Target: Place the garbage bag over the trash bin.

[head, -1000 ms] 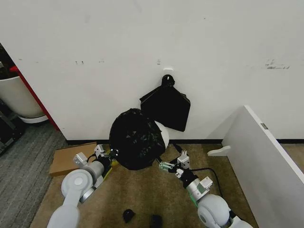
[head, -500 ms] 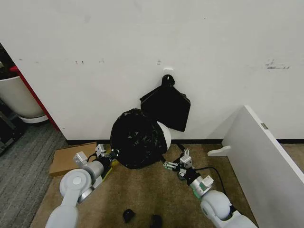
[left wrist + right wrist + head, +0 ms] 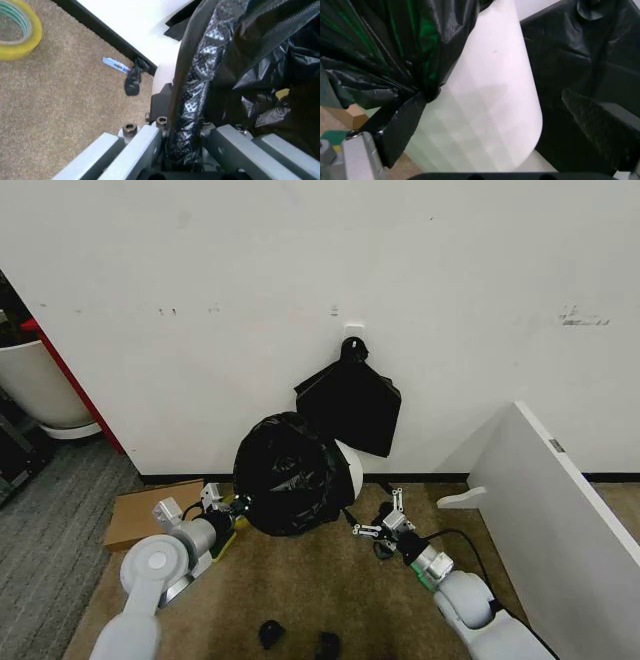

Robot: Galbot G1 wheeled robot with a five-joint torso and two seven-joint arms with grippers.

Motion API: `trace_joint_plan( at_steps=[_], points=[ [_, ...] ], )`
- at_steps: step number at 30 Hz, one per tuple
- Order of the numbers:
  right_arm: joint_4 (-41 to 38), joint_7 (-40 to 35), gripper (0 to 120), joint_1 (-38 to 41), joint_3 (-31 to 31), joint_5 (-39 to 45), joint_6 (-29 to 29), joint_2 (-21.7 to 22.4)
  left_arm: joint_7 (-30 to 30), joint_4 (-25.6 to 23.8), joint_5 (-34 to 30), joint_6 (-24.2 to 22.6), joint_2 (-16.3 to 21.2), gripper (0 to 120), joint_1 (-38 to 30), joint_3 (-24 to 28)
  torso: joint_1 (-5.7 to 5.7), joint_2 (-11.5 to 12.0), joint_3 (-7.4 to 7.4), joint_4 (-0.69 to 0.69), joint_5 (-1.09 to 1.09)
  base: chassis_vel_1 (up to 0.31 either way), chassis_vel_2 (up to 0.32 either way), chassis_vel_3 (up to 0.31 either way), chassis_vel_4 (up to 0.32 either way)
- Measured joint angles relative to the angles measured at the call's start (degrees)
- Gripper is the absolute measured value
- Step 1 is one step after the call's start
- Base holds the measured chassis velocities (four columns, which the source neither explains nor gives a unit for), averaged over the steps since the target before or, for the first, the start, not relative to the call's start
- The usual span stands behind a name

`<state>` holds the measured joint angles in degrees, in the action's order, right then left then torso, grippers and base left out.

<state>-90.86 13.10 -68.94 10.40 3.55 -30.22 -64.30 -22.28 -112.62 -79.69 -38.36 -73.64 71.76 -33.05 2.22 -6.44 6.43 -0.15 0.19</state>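
While the left gripper (image 3: 232, 506) sits low at the left side of the trash bin, its fingers (image 3: 135, 150) are pressed together on a fold of the garbage bag (image 3: 235, 63), and the wrist view shows the glossy black film running down between them. From that pinch the garbage bag (image 3: 290, 475) spreads up and across the trash bin (image 3: 349, 465), covering most of it, with a strip of white wall showing only on the right side. The trash bin stands on brown carpet (image 3: 300, 590) against the white wall (image 3: 300, 260). The right gripper (image 3: 380, 518) hangs just right of the bin well above the floor, its fingers (image 3: 600, 127) spread apart and holding nothing; its wrist view shows the bare white bin wall (image 3: 490, 105) between them, with bag film bunched at one finger. A flat black stack (image 3: 350, 405) with a knotted top hangs on the wall just above and behind the bin. A cardboard piece (image 3: 145, 510) lies on the floor near the left arm, a roll of yellow tape (image 3: 17, 30) lies on the carpet, two small black scraps (image 3: 270, 633) lie in the foreground, and a white panel (image 3: 560, 520) stands at the right.
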Motion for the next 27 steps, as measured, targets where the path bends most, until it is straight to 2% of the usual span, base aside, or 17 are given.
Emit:
trace_joint_plan(
  at_steps=[9,14,15,18,22,23,24,25,27],
  points=[
    [-2.11,0.24,100,-1.06,-0.14,2.51,-0.99,1.03,0.17,-0.03,0.69,0.09,-0.26,0,0.11,0.36,0.00,0.00,0.00,0.00,0.00,0.000,0.000,0.000,0.000],
    [-2.77,9.75,100,-2.44,2.56,9.72,-2.83,3.57,0.42,-0.03,1.68,0.35,-0.38,0,0.16,0.80,0.00,0.00,0.00,0.00,0.01,0.000,0.000,0.000,0.000],
    [-2.77,9.75,100,-2.44,2.56,9.72,-2.83,3.57,0.42,-0.03,1.68,0.35,-0.38,0,0.16,0.80,0.00,0.00,0.00,0.00,0.01,0.000,0.000,0.000,0.000],
    [-2.80,19.85,100,-3.22,5.32,15.26,-3.98,4.90,0.46,-0.04,2.32,0.49,-0.34,0,0.22,1.29,0.00,0.00,0.00,0.00,0.00,0.000,0.000,0.000,0.000],
    [-2.73,43.26,100,-3.80,12.74,26.23,-1.91,4.86,0.69,-0.41,4.54,0.80,0.02,0,0.51,3.16,0.00,0.00,0.00,0.00,0.00,0.000,0.000,0.000,0.000],
    [-2.73,43.26,100,-3.80,12.74,26.23,-1.91,4.86,0.69,-0.41,4.54,0.80,0.02,0,0.51,3.16,0.00,0.00,0.00,0.00,0.00,0.000,0.000,0.000,0.000],
    [-2.88,49.07,100,-3.80,15.13,28.01,-1.22,4.29,0.86,-0.42,5.80,1.01,0.27,0,0.73,4.15,0.00,0.00,0.00,-0.01,-0.03,0.000,0.000,0.000,0.000],
    [-3.36,50.41,100,-3.82,15.92,28.94,-1.05,3.99,0.87,-0.42,6.62,1.10,0.45,0,0.89,4.82,0.00,0.00,0.00,-0.03,-0.02,0.000,0.000,0.000,0.000],
    [-5.23,47.43,100,-4.07,16.13,30.99,-1.03,3.51,0.66,-0.38,8.24,1.17,0.76,0,1.12,5.97,0.00,0.00,0.00,-0.01,0.01,0.000,0.000,0.000,0.000]
  ],
)
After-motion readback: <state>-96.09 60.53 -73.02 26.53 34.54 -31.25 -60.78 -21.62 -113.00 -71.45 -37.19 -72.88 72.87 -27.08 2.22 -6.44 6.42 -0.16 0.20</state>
